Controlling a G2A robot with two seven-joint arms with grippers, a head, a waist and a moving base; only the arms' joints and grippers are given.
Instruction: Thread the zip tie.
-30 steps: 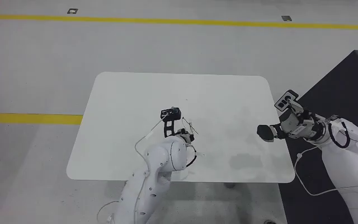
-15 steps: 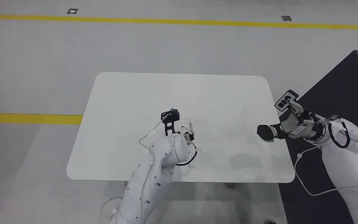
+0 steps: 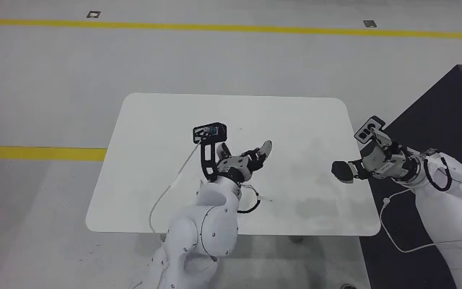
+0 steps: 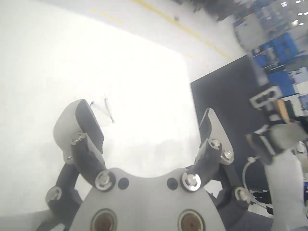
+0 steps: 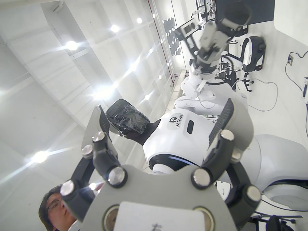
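l pincer [image 4: 144,111] wide open, empty, above surface [image 3: 159,144], zip tie [image 4: 108,110] flat on it close by; r pincer [image 5: 163,111] open, empty too; tie looks light, thin, bendy, prob slippery, so pinch strap near its tip.

What we cannot make out
From the left wrist, the zip tie [image 4: 109,111] is a thin blurred streak on the table [image 4: 72,61]; we cannot tell head from tail, nor whether it is looped. From above, the right gripper [image 3: 341,171] is small, grey and black, its two fingers seen well apart.
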